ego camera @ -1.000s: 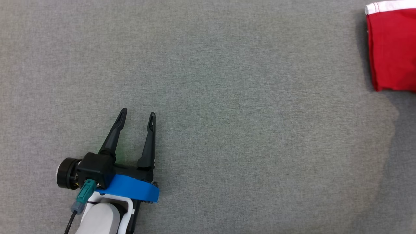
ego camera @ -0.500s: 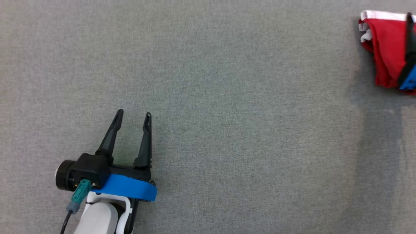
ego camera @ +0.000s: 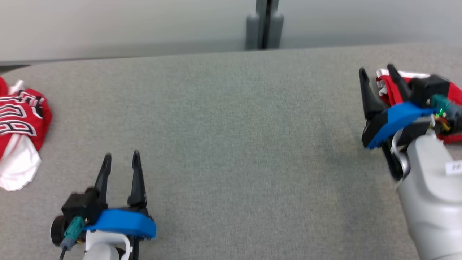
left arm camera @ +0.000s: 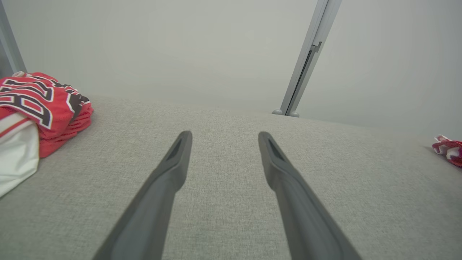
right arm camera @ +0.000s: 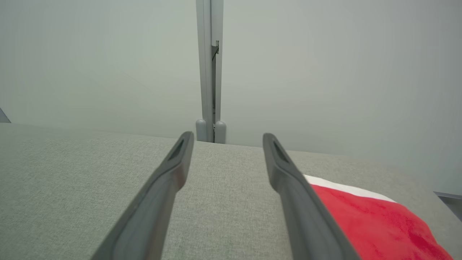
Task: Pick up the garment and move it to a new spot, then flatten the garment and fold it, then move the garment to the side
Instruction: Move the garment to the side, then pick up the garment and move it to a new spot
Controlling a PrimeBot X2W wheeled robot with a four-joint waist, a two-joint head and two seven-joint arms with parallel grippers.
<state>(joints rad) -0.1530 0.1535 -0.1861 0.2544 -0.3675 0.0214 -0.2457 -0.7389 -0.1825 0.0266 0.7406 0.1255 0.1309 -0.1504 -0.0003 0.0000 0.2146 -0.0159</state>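
Observation:
A folded red garment point(ego camera: 455, 90) with a white trim lies at the table's far right; in the right wrist view it point(right arm camera: 368, 216) sits just right of the fingers. My right gripper point(ego camera: 376, 69) stands open directly in front of it, jaws apart with nothing between them point(right arm camera: 227, 137). Near the front left my left gripper point(ego camera: 121, 155) is open and empty over bare cloth point(left arm camera: 223, 135). The left wrist view catches the folded garment point(left arm camera: 449, 148) small at its right edge.
A crumpled red and white jersey point(ego camera: 21, 119) with black lettering lies at the table's left edge, also in the left wrist view point(left arm camera: 39, 104). The grey fabric table point(ego camera: 231, 144) ends at a pale wall with a grey post point(ego camera: 265, 25) behind it.
The head camera has tilted up, bringing the far edge and the jersey into view. The right gripper has opened and let go of the folded red garment.

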